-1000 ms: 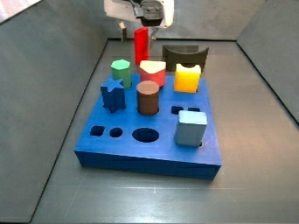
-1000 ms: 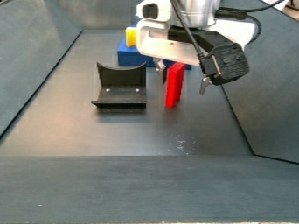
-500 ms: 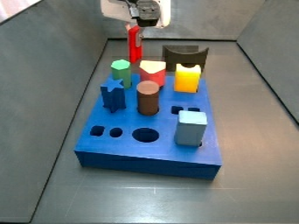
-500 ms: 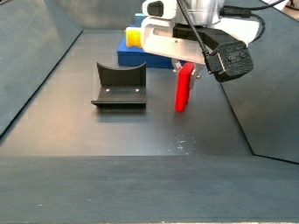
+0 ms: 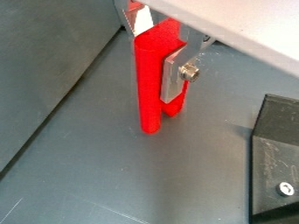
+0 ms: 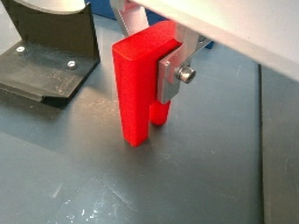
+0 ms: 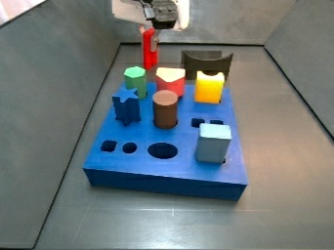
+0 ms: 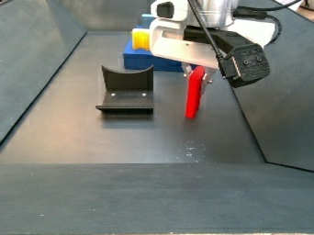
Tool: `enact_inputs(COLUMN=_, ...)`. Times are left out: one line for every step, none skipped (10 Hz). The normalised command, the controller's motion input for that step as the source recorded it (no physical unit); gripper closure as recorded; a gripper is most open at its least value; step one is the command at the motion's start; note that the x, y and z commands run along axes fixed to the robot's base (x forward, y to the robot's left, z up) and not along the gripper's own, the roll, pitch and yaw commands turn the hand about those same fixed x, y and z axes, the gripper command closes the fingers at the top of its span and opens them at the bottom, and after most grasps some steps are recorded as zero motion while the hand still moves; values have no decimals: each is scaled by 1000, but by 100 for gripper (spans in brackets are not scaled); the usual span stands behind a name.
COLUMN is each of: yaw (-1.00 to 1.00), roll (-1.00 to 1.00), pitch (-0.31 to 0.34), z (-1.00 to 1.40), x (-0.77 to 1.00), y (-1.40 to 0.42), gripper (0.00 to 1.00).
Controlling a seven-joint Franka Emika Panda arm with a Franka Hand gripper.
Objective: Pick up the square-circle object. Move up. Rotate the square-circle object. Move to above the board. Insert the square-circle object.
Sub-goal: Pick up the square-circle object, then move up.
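Wrist view: my claw [image 5: 163,63] is clamped on the square-circle object [image 5: 149,83], gripping its upper part. One silver finger [image 5: 176,74] w/ a screw lies flat against the red face; the opposite finger is mostly hidden behind the block. The block stands upright, lower end on the dark floor [image 5: 93,166]. Corner of the fixture [image 5: 278,153] shows nearby, apart from the block.

Wrist view, opp. side: same grip. Claw [image 6: 149,66] closed on the square-circle object [image 6: 138,87]; silver finger [image 6: 173,72] pressed on one side. A short red leg shows below the finger, alongside the longer main body. Fixture [image 6: 49,52] stands well apart on the floor [image 6: 176,184].

Side view: claw [image 7: 152,25] is high at the far end of the bin, behind the board [image 7: 163,156], not over it. Square-circle object [image 7: 150,46] stands vertical in it, on the floor. On the board: green peg [image 7: 135,78], pale-topped red heart peg [image 7: 170,80], brown cylinder [image 7: 164,108], yellow block [image 7: 210,88], blue peg [image 7: 125,105], pale blue-grey cube [image 7: 213,143]. Open holes at the near edge: small square, small round, large round. Fixture [image 7: 204,62] stands past the board.

Side view from the other end: claw [image 8: 194,69] holds the square-circle object [image 8: 194,94] upright, on the floor [image 8: 135,142], w/ the fixture [image 8: 125,89] to one side and the board [image 8: 141,57] behind, mostly hidden by the arm.
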Motion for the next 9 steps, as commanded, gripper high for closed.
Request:
enact_inputs(yaw=0, roll=0, pitch=0, z=0, x=0, y=0, gripper=100)
enact_inputs(yaw=0, roll=0, pitch=0, z=0, x=0, y=0, gripper=100)
enact_inputs(yaw=0, roll=0, pitch=0, z=0, x=0, y=0, gripper=100)
enact_inputs(yaw=0, roll=0, pitch=0, z=0, x=0, y=0, gripper=100)
enact_inputs(yaw=0, roll=0, pitch=0, z=0, x=0, y=0, gripper=100)
enact_inputs(yaw=0, roll=0, pitch=0, z=0, x=0, y=0, gripper=100)
enact_inputs(yaw=0, roll=0, pitch=0, z=833, x=0, y=0, gripper=100)
enact_inputs(yaw=-16, roll=-15, pitch=50, z=827, x=4, y=-37, gripper=100)
enact_inputs(yaw=-10, roll=-20, pitch=75, z=689, x=-9, y=-28, gripper=100)
